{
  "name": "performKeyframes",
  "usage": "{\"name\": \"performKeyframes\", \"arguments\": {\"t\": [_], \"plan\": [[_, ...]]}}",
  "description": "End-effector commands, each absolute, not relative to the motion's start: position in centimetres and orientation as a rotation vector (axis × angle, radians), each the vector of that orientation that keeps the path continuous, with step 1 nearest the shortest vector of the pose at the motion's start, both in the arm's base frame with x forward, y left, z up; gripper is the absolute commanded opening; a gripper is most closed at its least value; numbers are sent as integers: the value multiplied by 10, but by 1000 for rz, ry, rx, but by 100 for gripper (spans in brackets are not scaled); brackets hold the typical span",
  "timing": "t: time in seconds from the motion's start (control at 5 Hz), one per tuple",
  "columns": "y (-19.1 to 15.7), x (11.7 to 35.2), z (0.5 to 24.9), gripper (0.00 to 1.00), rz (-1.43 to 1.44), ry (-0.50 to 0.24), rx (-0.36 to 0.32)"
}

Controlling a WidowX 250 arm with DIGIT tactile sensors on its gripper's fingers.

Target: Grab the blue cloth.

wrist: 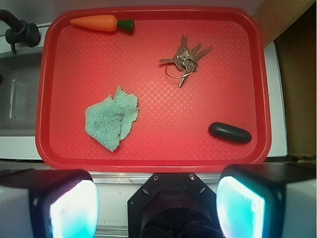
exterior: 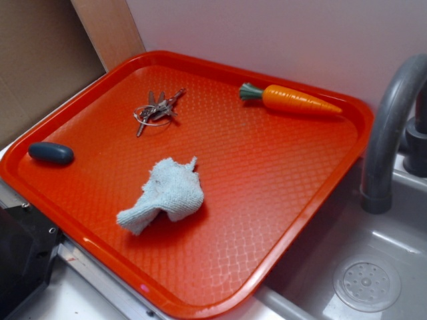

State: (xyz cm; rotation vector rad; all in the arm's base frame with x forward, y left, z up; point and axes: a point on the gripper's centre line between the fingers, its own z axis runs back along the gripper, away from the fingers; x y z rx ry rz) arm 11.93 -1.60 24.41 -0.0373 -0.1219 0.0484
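4 items on my raised-rim red plastic tray [wrist: 257,89] | crumpled pale blue terry cloth [wrist: 111,120] lies apart from all, near front rim | black gripper [wrist: 157,208] spread wide, outside tray

Blue cloth [exterior: 165,194] [wrist: 112,122]: small pale blue-white terry rag, nubby weave, crumpled and lumpy, lying loose on the red tray [exterior: 280,187] [wrist: 163,144], one end tapering to a narrow tail.

A plain pale wall [exterior: 280,33] stands behind, with brown cardboard panels [exterior: 40,60] at the left. At the right, a grey sink basin [exterior: 373,267] with a round drain [exterior: 367,285] and a curved grey faucet [exterior: 390,120].
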Motion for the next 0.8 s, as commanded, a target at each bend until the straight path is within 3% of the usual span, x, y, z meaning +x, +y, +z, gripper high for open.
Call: {"name": "performKeyframes", "arguments": {"t": [0.0, 0.2, 0.4, 0.6], "plan": [[-16, 119, 244, 100, 48, -122, -37], [-66, 144, 194, 100, -206, -156, 36], [-103, 139, 158, 100, -453, -227, -2], [-110, 131, 108, 100, -578, -235, 31]]}}
